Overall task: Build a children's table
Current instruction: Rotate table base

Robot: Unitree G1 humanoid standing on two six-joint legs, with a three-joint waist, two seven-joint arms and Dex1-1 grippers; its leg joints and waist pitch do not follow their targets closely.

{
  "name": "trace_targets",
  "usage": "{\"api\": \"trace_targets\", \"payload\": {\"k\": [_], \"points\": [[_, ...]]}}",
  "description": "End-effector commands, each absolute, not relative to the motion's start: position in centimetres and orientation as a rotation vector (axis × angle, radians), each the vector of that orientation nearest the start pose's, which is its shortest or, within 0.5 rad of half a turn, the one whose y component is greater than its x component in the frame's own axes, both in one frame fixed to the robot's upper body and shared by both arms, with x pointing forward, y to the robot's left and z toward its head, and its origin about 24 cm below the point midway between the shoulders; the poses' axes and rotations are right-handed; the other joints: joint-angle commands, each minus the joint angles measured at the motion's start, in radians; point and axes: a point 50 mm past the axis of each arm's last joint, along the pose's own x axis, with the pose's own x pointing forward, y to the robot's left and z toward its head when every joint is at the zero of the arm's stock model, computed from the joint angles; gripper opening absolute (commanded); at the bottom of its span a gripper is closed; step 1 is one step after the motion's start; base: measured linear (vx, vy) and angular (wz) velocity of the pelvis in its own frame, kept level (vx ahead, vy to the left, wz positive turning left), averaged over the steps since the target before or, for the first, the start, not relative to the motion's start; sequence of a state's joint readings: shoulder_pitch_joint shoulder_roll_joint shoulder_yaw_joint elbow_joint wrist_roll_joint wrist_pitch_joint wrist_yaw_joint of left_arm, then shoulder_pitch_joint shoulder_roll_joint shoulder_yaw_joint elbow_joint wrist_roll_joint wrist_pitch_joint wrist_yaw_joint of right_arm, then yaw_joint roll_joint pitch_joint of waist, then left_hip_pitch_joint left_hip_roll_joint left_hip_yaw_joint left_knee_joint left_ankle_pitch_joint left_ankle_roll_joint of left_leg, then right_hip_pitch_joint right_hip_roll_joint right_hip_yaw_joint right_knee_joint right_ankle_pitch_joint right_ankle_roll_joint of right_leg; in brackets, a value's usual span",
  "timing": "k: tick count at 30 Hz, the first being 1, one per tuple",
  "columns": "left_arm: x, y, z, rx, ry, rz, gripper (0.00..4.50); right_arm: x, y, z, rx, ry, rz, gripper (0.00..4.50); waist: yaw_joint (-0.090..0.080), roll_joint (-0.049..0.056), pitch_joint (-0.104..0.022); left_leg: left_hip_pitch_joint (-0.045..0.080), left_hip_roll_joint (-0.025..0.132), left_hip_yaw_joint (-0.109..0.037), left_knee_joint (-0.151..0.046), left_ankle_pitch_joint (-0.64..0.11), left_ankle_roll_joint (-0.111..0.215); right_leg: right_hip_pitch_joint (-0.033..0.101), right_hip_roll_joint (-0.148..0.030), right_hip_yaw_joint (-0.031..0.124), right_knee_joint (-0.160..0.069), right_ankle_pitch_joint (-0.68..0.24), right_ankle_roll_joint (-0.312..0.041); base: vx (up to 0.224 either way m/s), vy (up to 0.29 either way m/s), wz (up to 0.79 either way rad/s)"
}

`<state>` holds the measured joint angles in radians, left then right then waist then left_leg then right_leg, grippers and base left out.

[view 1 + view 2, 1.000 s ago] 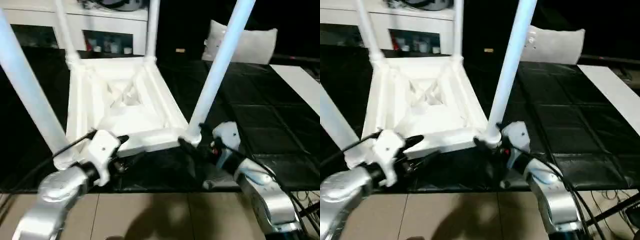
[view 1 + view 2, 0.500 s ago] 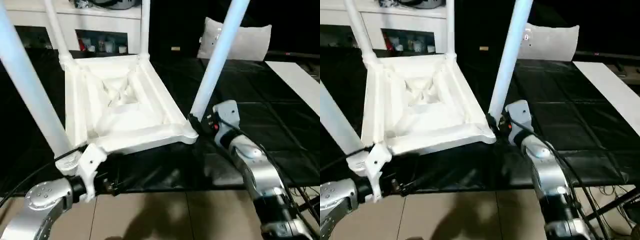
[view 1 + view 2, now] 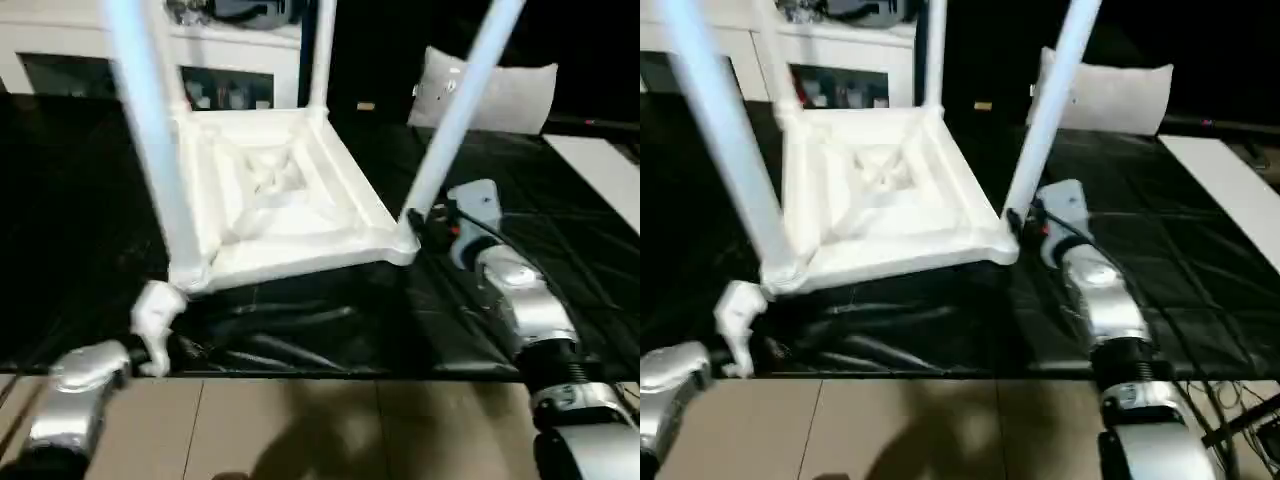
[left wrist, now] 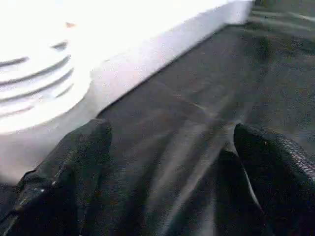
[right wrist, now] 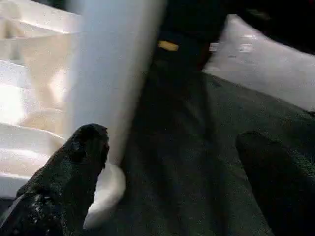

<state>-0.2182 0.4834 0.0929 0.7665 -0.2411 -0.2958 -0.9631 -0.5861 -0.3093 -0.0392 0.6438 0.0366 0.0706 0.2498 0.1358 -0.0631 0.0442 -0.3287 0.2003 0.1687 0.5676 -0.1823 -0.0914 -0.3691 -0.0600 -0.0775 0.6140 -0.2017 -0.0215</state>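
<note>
- Table point(image 3: 280, 200) sits upside down on your black mat point(image 3: 520, 180), legs up (four of them).
- Left gripper point(image 4: 172, 162) gapes wide, holding nothing.
- Right gripper point(image 5: 167, 162) likewise, beside a leg point(image 5: 115, 73).

White table point(image 3: 290, 215), black mat point(image 3: 560, 220)

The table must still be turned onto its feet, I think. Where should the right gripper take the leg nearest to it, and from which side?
Probably low on the near-right leg, just above its corner socket. It is a slim round shaft the open right gripper can span, approaching level from the robot's right.
</note>
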Motion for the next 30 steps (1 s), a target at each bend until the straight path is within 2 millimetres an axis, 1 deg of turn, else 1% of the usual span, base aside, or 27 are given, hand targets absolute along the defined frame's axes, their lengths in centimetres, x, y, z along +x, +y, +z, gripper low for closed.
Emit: {"api": "trace_targets", "payload": {"k": [1, 2, 3, 4, 6, 7, 8, 9, 10, 11, 12, 14, 15, 16, 17, 18, 19, 20, 21, 23, 24, 25, 26, 27, 28, 29, 30], "points": [[23.2, 26.7, -3.3, 0.044, 0.41, -0.675, 4.46, 35.6, -20.2, 7.5, -0.228, 0.14, 0.19, 4.5, -0.004, -0.007, -0.033, 0.006, 0.023, -0.017, -0.073, -0.328, -0.027, 0.012, -0.102, 0.052, -0.128, -0.652, 0.021, 0.0, 0.0, 0.0], [23.5, 26.6, -3.3, 0.029, 0.397, -0.693, 4.46, 35.4, -20.2, 7.5, -0.242, 0.134, 0.206, 4.5, -0.007, -0.006, -0.034, 0.003, 0.024, -0.018, -0.073, -0.33, -0.028, 0.013, -0.103, 0.052, -0.125, -0.648, 0.02, 0.0, 0.0, 0.0], [23.8, 26.4, -3.2, 0.02, 0.386, -0.715, 4.46, 35.2, -20.2, 7.6, -0.247, 0.127, 0.212, 4.5, -0.01, -0.001, -0.033, 0.007, 0.024, -0.018, -0.075, -0.348, -0.025, 0.009, -0.101, 0.05, -0.131, -0.655, 0.017, 0.0, 0.0, 0.0], [23.8, 26.4, -3.2, 0.02, 0.386, -0.715, 4.46, 35.2, -20.2, 7.6, -0.247, 0.127, 0.212, 4.5, -0.011, -0.004, -0.034, 0.013, 0.026, -0.019, -0.074, -0.36, -0.023, 0.006, -0.103, 0.052, -0.129, -0.65, 0.009, 0.0, 0.0, 0.0], [24.1, 26.5, -2.9, 0.009, 0.354, -0.72, 4.46, 34.6, -20.6, 7.8, -0.238, 0.124, 0.217, 4.5, -0.014, -0.006, -0.034, 0.014, 0.028, -0.021, -0.075, -0.374, -0.018, 0.004, -0.105, 0.054, -0.124, -0.644, -0.006, 0.0, 0.0, 0.0], [24.5, 26.5, -2.5, -0.007, 0.327, -0.719, 4.46, 34.2, -20.8, 7.9, -0.233, 0.126, 0.22, 4.5, -0.012, -0.007, -0.032, 0.015, 0.026, -0.019, -0.075, -0.368, -0.007, 0.003, -0.101, 0.056, -0.128, -0.646, -0.003, 0.0, 0.0, 0.0], [24.6, 26.5, -2.4, -0.012, 0.319, -0.718, 4.46, 34.0, -20.8, 7.9, -0.232, 0.127, 0.221, 4.5, -0.009, -0.008, -0.034, 0.019, 0.027, -0.018, -0.074, -0.368, -0.004, 0.0, -0.102, 0.059, -0.127, -0.636, -0.007, 0.0, 0.0, 0.0], [25.7, 26.1, -2.0, -0.024, 0.292, -0.712, 4.46, 33.3, -20.9, 7.7, -0.229, 0.136, 0.226, 4.5, -0.006, -0.009, -0.034, 0.016, 0.03, -0.019, -0.078, -0.363, -0.002, 0.003, -0.1, 0.059, -0.121, -0.606, -0.021, 0.0, 0.0, 0.0], [25.9, 25.9, -1.8, -0.026, 0.288, -0.715, 4.46, 33.1, -20.9, 7.6, -0.228, 0.14, 0.228, 4.5, -0.002, -0.009, -0.033, 0.018, 0.029, -0.018, -0.077, -0.363, 0.001, 0.0, -0.099, 0.06, -0.121, -0.602, -0.02, 0.0, 0.0, 0.0], [26.1, 25.8, -1.7, -0.023, 0.286, -0.723, 4.46, 32.8, -20.8, 7.5, -0.227, 0.144, 0.231, 4.5, 0.002, -0.008, -0.034, 0.017, 0.028, -0.018, -0.077, -0.36, 0.002, 0.0, -0.101, 0.061, -0.119, -0.598, -0.02, 0.0, 0.0, 0.0], [26.2, 25.8, -1.7, -0.021, 0.285, -0.731, 4.46, 32.5, -20.7, 7.4, -0.226, 0.145, 0.234, 4.5, 0.007, -0.006, -0.037, 0.012, 0.034, -0.022, -0.082, -0.353, -0.004, 0.006, -0.107, 0.062, -0.115, -0.582, -0.025, 0.0, 0.0, 0.0], [26.5, 25.7, -1.8, 0.011, 0.318, -0.728, 4.46, 32.1, -20.5, 7.2, -0.22, 0.151, 0.24, 4.5, 0.008, -0.006, -0.036, 0.015, 0.034, -0.021, -0.082, -0.36, -0.006, 0.002, -0.106, 0.062, -0.116, -0.576, -0.026, 0.0, 0.0, 0.0], [27.3, 25.1, -0.9, 0.094, 0.314, -0.733, 4.46, 31.4, -20.2, 7.1, -0.212, 0.158, 0.25, 4.5, 0.011, -0.008, -0.035, 0.018, 0.033, -0.02, -0.081, -0.368, -0.004, 0.0, -0.104, 0.064, -0.116, -0.573, -0.023, 0.0, 0.0, 0.0], [27.4, 22.5, 3.6, 0.176, 0.191, -0.79, 4.46, 30.8, -19.8, 7.0, -0.201, 0.166, 0.264, 4.5, 0.015, 0.001, -0.047, 0.014, 0.07, -0.033, -0.084, -0.386, -0.037, 0.018, -0.126, 0.07, -0.082, -0.482, -0.058, 0.0, 0.0, 0.0], [27.0, 21.3, 5.6, 0.193, 0.138, -0.808, 4.46, 30.5, -19.5, 7.0, -0.196, 0.168, 0.27, 4.5, 0.013, 0.004, -0.041, -0.002, 0.073, -0.038, -0.098, -0.366, -0.029, 0.022, -0.125, 0.069, -0.076, -0.426, -0.087, 0.0, 0.0, 0.0], [26.7, 20.6, 6.9, 0.2, 0.106, -0.818, 4.46, 30.4, -19.4, 6.9, -0.193, 0.17, 0.274, 4.5, 0.002, 0.003, -0.043, -0.009, 0.066, -0.029, -0.093, -0.34, -0.017, 0.02, -0.102, 0.062, -0.074, -0.352, -0.116, 0.0, 0.0, 0.0], [27.1, 19.8, 8.0, 0.195, 0.085, -0.83, 4.46, 30.1, -19.1, 6.9, -0.19, 0.172, 0.278, 4.5, 0.005, 0.011, -0.047, 0.005, 0.046, -0.009, -0.072, -0.309, -0.01, 0.003, -0.088, 0.065, -0.082, -0.282, -0.145, 0.051, -0.004, 0.02], [27.4, 19.0, 8.9, 0.204, 0.066, -0.845, 4.46, 29.9, -19.0, 6.8, -0.185, 0.173, 0.281, 4.5, 0.004, 0.017, -0.05, 0.0, 0.043, -0.007, -0.069, -0.28, -0.015, 0.007, -0.082, 0.066, -0.071, -0.224, -0.156, 0.0, 0.0, 0.0], [27.6, 18.5, 9.5, 0.211, 0.053, -0.859, 4.46, 29.8, -18.8, 6.8, -0.183, 0.174, 0.282, 4.5, 0.009, 0.011, -0.051, -0.01, 0.036, -0.004, -0.066, -0.214, -0.009, 0.017, -0.077, 0.064, -0.065, -0.145, -0.158, 0.0, 0.0, 0.0], [27.9, 17.4, 10.0, 0.224, 0.033, -0.88, 4.46, 29.5, -18.6, 6.7, -0.18, 0.176, 0.282, 4.5, 0.006, 0.003, -0.048, -0.017, 0.031, -0.005, -0.065, -0.166, -0.007, 0.025, -0.074, 0.063, -0.06, -0.112, -0.142, 0.0, 0.0, 0.0], [28.1, 16.6, 10.2, 0.241, 0.028, -0.891, 4.46, 29.4, -18.5, 6.6, -0.179, 0.179, 0.281, 4.5, 0.003, 0.015, -0.048, -0.016, 0.031, -0.005, -0.065, -0.175, -0.013, 0.024, -0.073, 0.062, -0.066, -0.126, -0.13, 0.0, 0.0, 0.0], [28.2, 15.4, 10.5, 0.255, 0.026, -0.899, 4.46, 29.2, -18.5, 6.6, -0.177, 0.181, 0.282, 4.5, 0.003, 0.017, -0.051, -0.015, 0.029, -0.005, -0.062, -0.168, -0.017, 0.027, -0.073, 0.064, -0.063, -0.121, -0.121, 0.0, 0.0, 0.0], [28.2, 15.4, 10.5, 0.255, 0.026, -0.899, 4.46, 29.2, -18.5, 6.6, -0.177, 0.181, 0.282, 4.5, -0.001, 0.014, -0.052, -0.018, 0.031, -0.005, -0.061, -0.157, -0.018, 0.029, -0.073, 0.064, -0.062, -0.106, -0.118, 0.0, 0.0, 0.0], [27.4, 13.5, 11.2, 0.263, 0.054, -0.889, 4.46, 28.9, -18.5, 6.5, -0.173, 0.188, 0.28, 4.5, -0.002, 0.018, -0.054, -0.02, 0.029, -0.005, -0.059, -0.142, -0.017, 0.03, -0.073, 0.064, -0.059, -0.088, -0.118, 0.0, 0.0, 0.0], [27.3, 13.3, 11.3, 0.261, 0.057, -0.891, 4.46, 28.8, -18.5, 6.5, -0.173, 0.189, 0.28, 4.5, -0.003, 0.017, -0.06, -0.018, 0.034, -0.006, -0.055, -0.118, -0.018, 0.033, -0.074, 0.065, -0.049, -0.025, -0.129, 0.0, 0.0, 0.0], [26.4, 12.8, 11.6, 0.247, 0.08, -0.895, 4.46, 28.5, -18.5, 6.5, -0.169, 0.196, 0.28, 4.5, -0.005, 0.013, -0.059, -0.019, 0.032, -0.005, -0.053, -0.107, -0.013, 0.032, -0.072, 0.065, -0.047, 0.002, -0.136, 0.0, 0.0, 0.0], [26.0, 12.9, 11.6, 0.241, 0.093, -0.89, 4.46, 28.4, -18.5, 6.4, -0.167, 0.2, 0.285, 4.5, -0.008, 0.012, -0.059, -0.027, 0.028, -0.005, -0.052, -0.083, -0.003, 0.037, -0.069, 0.064, -0.044, 0.045, -0.147, 0.0, 0.0, 0.0]]}}
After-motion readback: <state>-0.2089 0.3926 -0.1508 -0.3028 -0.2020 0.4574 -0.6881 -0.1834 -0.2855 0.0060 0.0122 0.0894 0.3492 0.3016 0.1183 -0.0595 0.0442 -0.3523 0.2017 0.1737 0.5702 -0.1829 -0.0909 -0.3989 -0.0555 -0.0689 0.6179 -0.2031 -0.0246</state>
